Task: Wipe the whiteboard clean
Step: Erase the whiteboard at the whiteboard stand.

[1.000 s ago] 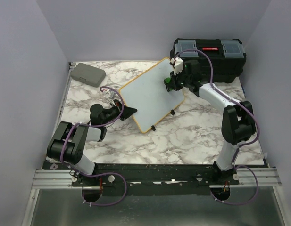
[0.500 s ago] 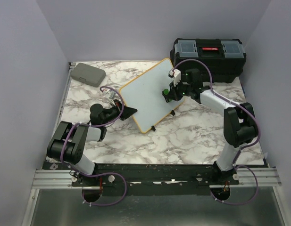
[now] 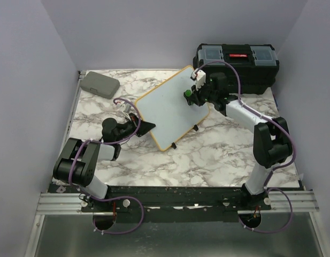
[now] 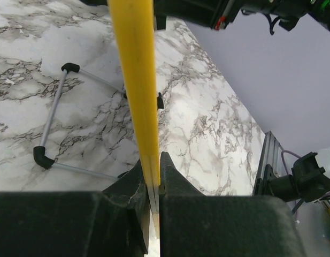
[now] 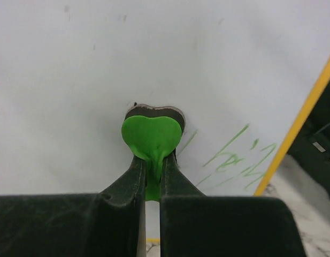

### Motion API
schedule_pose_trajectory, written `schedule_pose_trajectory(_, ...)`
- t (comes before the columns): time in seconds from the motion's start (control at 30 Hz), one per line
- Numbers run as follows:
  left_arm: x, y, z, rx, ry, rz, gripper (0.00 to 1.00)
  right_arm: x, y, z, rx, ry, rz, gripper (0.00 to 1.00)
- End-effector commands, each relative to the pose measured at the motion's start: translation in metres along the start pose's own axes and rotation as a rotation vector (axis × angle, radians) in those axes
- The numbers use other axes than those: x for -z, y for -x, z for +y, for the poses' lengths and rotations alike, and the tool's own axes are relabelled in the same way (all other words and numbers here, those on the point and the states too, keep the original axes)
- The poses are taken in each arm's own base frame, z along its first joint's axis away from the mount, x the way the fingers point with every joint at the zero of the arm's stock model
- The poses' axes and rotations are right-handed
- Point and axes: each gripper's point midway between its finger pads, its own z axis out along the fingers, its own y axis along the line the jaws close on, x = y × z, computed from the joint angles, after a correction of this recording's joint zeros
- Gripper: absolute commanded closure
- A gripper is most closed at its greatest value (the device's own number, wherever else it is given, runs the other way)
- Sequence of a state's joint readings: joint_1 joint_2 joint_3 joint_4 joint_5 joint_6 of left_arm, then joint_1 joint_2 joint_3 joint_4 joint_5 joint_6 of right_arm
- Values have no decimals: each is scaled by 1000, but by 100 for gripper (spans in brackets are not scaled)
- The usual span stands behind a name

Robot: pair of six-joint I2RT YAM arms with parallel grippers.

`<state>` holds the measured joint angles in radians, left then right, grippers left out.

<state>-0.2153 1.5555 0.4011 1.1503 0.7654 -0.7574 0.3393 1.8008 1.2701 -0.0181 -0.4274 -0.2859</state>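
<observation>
The whiteboard (image 3: 170,110) is sitting near the middle of the marble table (image 3: 218,150), turned cornerwise to the arms and leaning back so that its white face is showing to the overhead camera. Two small black feet (image 3: 174,145) are poking out along its near right edge. In the right wrist view, faint green handwriting (image 5: 234,158) is showing on the white surface (image 5: 100,69) near the yellow frame, just to the right of the green heart-shaped eraser (image 5: 151,134).

The right gripper (image 5: 151,171) is pinching that eraser by its lower tip, jaws closed on it, and is pressing its dark underside flat against the board. From above, the right gripper (image 3: 190,96) and eraser (image 3: 187,94) are lying over the board's far right part.

The left gripper (image 3: 148,127) is clamping the board's near left edge. Its wrist camera is showing the jaws (image 4: 153,176) closed on the yellow frame (image 4: 135,80), with a wire stand (image 4: 50,128) lying on the marble to the left of the frame.

A black toolbox (image 3: 237,61) is sitting at the far right corner behind the right arm, and a flat grey case (image 3: 100,83) is lying at the far left corner, well apart from the board.
</observation>
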Motion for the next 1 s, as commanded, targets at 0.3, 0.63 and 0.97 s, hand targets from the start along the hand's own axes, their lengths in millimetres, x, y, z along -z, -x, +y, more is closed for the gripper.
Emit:
schedule_pose_trajectory(0.3, -2, -4, -24, -53, -120, 62, 100, 5, -50, 23, 144, 129, 123, 99)
schedule_pose_trajectory(0.63, -3, -4, -23, -46, -122, 67, 100, 3, -53, 17, 99, 91, 121, 99)
schedule_pose_trajectory(0.97, -3, -3, -24, -53, -121, 67, 100, -20, 16, -28, -85, -57, 33, 99)
